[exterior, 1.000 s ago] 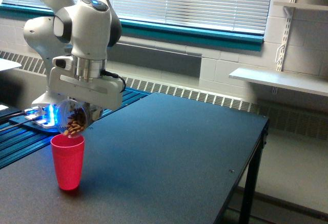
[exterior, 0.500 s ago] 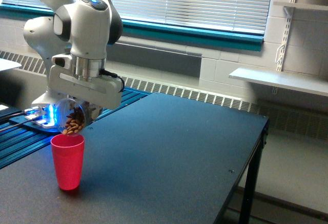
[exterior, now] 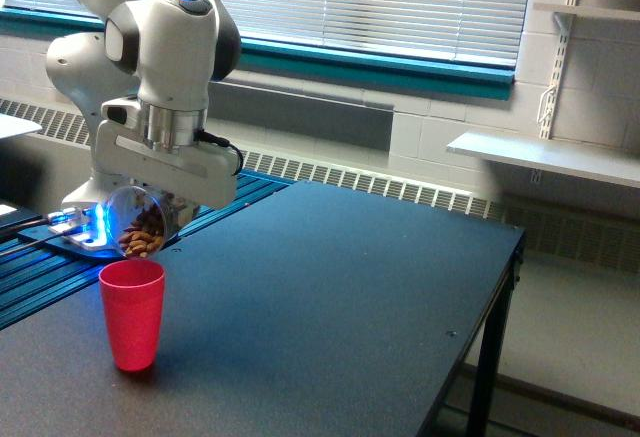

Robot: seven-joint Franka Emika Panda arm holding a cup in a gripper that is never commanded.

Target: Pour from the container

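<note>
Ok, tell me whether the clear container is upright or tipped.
Tipped: the container lies on its side in the end effector, brown pieces gathered low, above the red cup.

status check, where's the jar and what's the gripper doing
Gripper shut on the clear container, tipped on its side. Brown pieces inside, none seen falling. Mouth just above the red cup, not touching. Nothing in the way on the table.

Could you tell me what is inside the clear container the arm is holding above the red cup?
Small brown pieces lie heaped in the tilted container. The red cup below is opaque, so its contents cannot be seen.
</note>
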